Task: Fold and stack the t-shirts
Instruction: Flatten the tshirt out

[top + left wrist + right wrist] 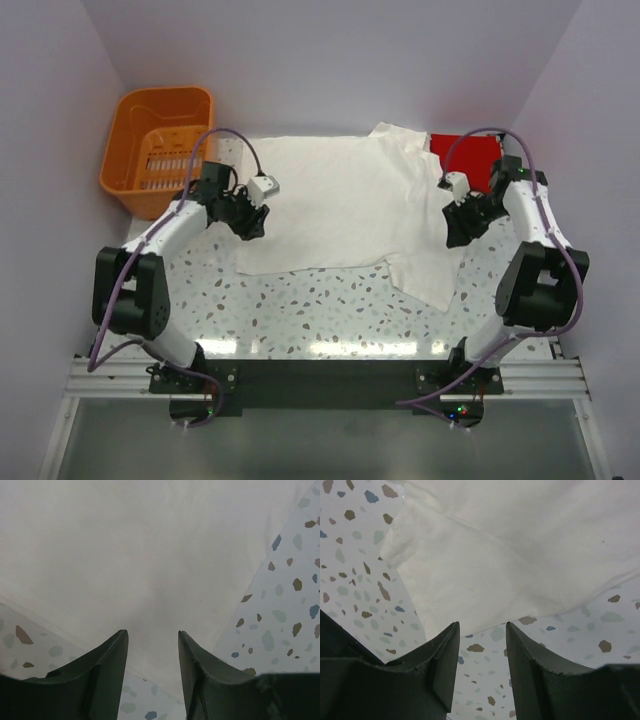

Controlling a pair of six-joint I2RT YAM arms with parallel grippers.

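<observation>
— Across the surface, what's the layout?

— Cream t-shirt is spread flat over most of the middle, not folded yet. Orange basket sits at the far left corner, off the cloth. Red t-shirt is a small flat square at the far right, just beside the cream one's edge. Can't tell if they overlap.

— Axis of the cream one?

— Left-right, I'd say. Straight edge is toward the left arm, sleeves toward the right arm.

— End effectors?

— Left end effector is at the shirt's left edge. Jaws are roughly half parted with nothing pinched, and the cloth lies right under and ahead of the tips. Right end effector is at the right edge by the near sleeve. Same gap, empty, bare surface showing between the tips and the cloth edge just ahead.

— So what does the next grab turn on?

— The shirt lies inward from both arms, one at each end of the long axis. Each would take its own side. My read: the left is already over fabric, while the right needs to reach forward to the edge. The red square is nearer the right arm.
</observation>
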